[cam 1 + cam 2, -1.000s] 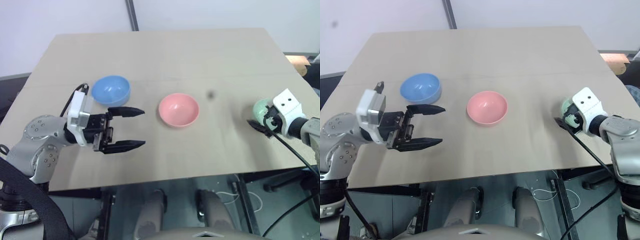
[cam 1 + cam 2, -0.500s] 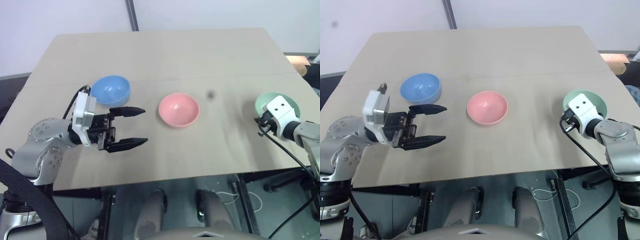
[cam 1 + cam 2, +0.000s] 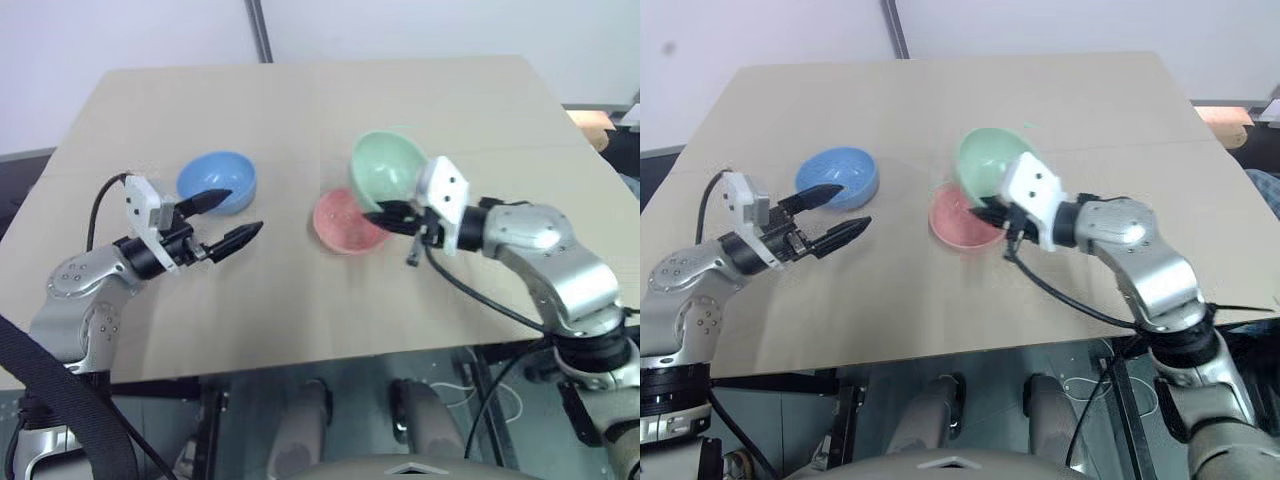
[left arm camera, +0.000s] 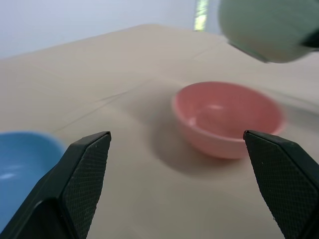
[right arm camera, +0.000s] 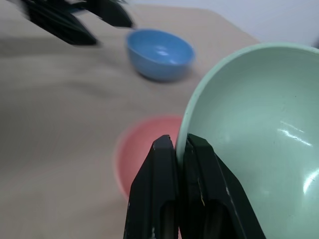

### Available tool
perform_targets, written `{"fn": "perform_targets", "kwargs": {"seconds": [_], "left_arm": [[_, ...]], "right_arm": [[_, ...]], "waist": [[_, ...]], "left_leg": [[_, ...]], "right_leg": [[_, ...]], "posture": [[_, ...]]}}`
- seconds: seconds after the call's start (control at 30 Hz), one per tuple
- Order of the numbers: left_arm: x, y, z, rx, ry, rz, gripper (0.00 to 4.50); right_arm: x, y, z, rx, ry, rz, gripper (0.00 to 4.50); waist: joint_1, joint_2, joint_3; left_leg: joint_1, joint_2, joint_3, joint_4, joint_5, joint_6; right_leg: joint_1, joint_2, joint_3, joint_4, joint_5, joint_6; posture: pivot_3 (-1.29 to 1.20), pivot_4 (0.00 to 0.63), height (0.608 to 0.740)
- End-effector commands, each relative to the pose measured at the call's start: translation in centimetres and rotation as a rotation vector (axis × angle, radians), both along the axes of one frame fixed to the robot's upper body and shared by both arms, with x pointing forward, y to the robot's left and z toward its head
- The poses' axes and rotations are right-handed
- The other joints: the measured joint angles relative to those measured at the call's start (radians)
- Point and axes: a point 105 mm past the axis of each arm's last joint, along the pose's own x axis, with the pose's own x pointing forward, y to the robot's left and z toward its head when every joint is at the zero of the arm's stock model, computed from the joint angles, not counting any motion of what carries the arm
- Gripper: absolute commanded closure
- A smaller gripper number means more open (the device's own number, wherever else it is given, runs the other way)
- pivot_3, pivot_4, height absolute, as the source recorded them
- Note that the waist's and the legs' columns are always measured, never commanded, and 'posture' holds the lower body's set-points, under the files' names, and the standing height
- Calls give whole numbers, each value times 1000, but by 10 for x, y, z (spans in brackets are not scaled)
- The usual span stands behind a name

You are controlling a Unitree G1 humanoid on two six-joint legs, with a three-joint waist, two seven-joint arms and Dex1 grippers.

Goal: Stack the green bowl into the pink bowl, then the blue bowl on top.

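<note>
Tan table [image 3: 300, 100], centre frame, pale wall behind. Green bowl [image 3: 385, 168] is pinched at rim by right gripper [image 3: 385, 214], tilted above pink bowl [image 3: 340, 222]. Left gripper [image 3: 228, 220] is spread wide nr blue bowl [image 3: 220, 180], centre-left.

Bowls partly covered, cut off or blurred

The green bowl [image 3: 386, 168] hides the pink bowl's [image 3: 340, 222] far right rim; in the left wrist view the blue bowl [image 4: 22, 164] is cropped, and the right wrist view blurs the left tool [image 5: 75, 20].
</note>
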Motion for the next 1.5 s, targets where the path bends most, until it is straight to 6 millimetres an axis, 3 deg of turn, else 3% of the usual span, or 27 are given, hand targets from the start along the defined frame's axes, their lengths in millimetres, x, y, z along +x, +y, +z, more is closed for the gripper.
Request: {"fn": "perform_targets", "kwargs": {"seconds": [0.03, 0.1, 0.17, 0.2, 0.3, 0.43, 0.53, 0.67, 0.87, 1.03, 1.17, 1.27, 1.37, 1.5], "left_arm": [[1, 8, 14, 7, -62, 57, 0], [0, 9, 15, 16, -66, 69, 0], [-2, 11, 16, 35, -69, 91, 0], [-2, 13, 17, 47, -73, 107, 0], [0, 19, 18, 101, -84, 168, 0], [13, 37, 19, 297, -128, 394, 0], [23, 47, 14, 474, -76, 493, 0], [37, 44, 9, 693, -88, 477, 0], [59, 37, -9, 887, -60, 415, 0], [71, 31, -22, 985, -78, 346, 2160], [77, 25, -20, 997, -110, 316, 4312], [79, 9, -5, 946, -204, 268, 4415], [74, -25, 25, 822, -326, 174, 4415], [57, -70, 48, 721, -423, -31, 4415]], "right_arm": [[14, 10, -5, -7, -32, 9, 3319], [19, 13, -10, -23, -37, 19, 2577], [21, 13, -9, -27, -52, 26, 1426], [22, 12, -5, -16, -70, 18, 1237], [19, 8, 12, 35, -118, 14, 58], [-3, 3, 40, 163, -115, 68, 58], [-17, -4, 47, 181, -107, 85, 58], [-22, -15, 44, 178, -87, 53, 58], [-17, -27, 43, 182, -95, -22, 58], [-16, -30, 44, 180, -105, -48, 0], [-17, -37, 43, 178, -110, -80, 0], [-17, -41, 43, 180, -113, -106, 0], [-16, -45, 43, 182, -115, -141, 0], [-16, -56, 44, 178, -120, -199, 0]], "waist": [[-1, 0, 0], [-1, 0, 0], [-2, 0, 0], [-4, 0, 0], [-5, 0, 0], [-5, 0, 0], [-3, 0, 0], [2, 0, 0], [-4, 0, 0], [-7, -1, 0], [-4, -1, 1], [-2, -1, 1], [1, -1, 1], [7, -1, 1]], "left_leg": [[0, 0, 0, 0, 0, 0], [0, 0, 0, 0, 0, 0], [0, 0, 1, 0, 0, 0], [0, 0, 1, 0, 0, 0], [0, 0, 1, -1, 0, 0], [0, 0, 0, -1, 0, 0], [0, 0, 0, -1, 0, 0], [0, 0, 1, -1, 0, 0], [0, 1, 1, -1, 0, 0], [0, 1, 2, -1, 0, 0], [-1, 1, 2, -1, 0, 0], [-1, 1, 1, -1, 0, 0], [-1, 1, 1, -1, 0, 0], [-2, 0, 1, 0, 0, 0]], "right_leg": [[0, 0, 0, 0, 0, 0], [0, 0, 0, 0, 1, -1], [-1, 0, 0, 0, 1, -2], [-1, 0, 1, 0, 2, -3], [-1, 1, 0, 0, 3, -4], [-1, 1, 0, 1, 2, -2], [-1, 1, 0, 1, 3, 1], [-1, 1, 0, 1, 1, -1], [-2, 1, 1, 1, 1, -1], [-2, 1, 1, 1, 3, 2], [-2, 1, 1, 1, 3, 3], [-2, 1, 1, 1, 3, 3], [-2, 1, 1, 1, 3, 3], [-2, 1, 1, 1, 3, 3]], "posture": [[0, 150, 740], [0, 150, 740], [0, 150, 740], [0, 150, 740], [0, 150, 740], [0, 150, 740], [0, 150, 740], [0, 150, 740], [0, 150, 740], [0, 150, 740], [0, 150, 740], [0, 150, 740], [0, 150, 740], [0, 150, 740]]}}
